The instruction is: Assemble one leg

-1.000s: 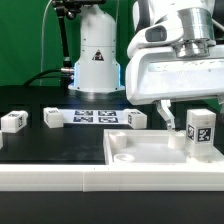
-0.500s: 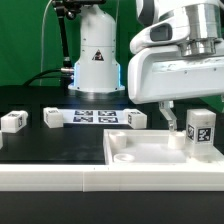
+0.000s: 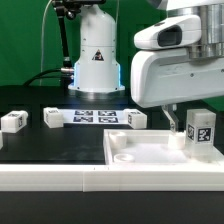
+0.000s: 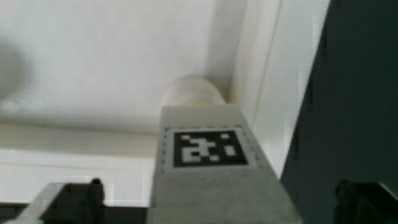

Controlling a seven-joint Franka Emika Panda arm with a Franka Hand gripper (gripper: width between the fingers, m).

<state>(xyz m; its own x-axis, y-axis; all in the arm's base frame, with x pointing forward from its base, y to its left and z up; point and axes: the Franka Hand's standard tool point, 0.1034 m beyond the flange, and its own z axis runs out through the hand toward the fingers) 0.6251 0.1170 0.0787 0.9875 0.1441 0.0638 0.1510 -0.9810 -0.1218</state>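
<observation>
Pincer (image 4: pixel 217 198) spread wide in the wrist view, holding nothing: its dark fingertips (image 4: pixel 71 198) sit on either side of the leg (image 4: pixel 208 150), each with a clear gap. The leg stands upright on the white panel (image 4: pixel 89 110), tag face toward the camera, with a raised rim of the panel running just beside it. The step looks to be the grasp. To do it well, centre the leg so both pads meet its flat sides together, since a lopsided close would probably tip so small a block. Grip low, keep it vertical, and close slowly

Exterior view: the leg is at the panel's end toward the exterior view's right, under the pincer's bulky white body. One finger (image 3: pixel 169 119) hangs near it on the exterior view's left, not touching; the other is hidden. Room is tight at the rim. The panel's bare middle lies open toward the exterior view's left. Four loose legs (image 3: pixel 51 118) and the marker board (image 3: pixel 92 116) lie well apart on the black desk (image 3: pixel 40 146), out of the way
</observation>
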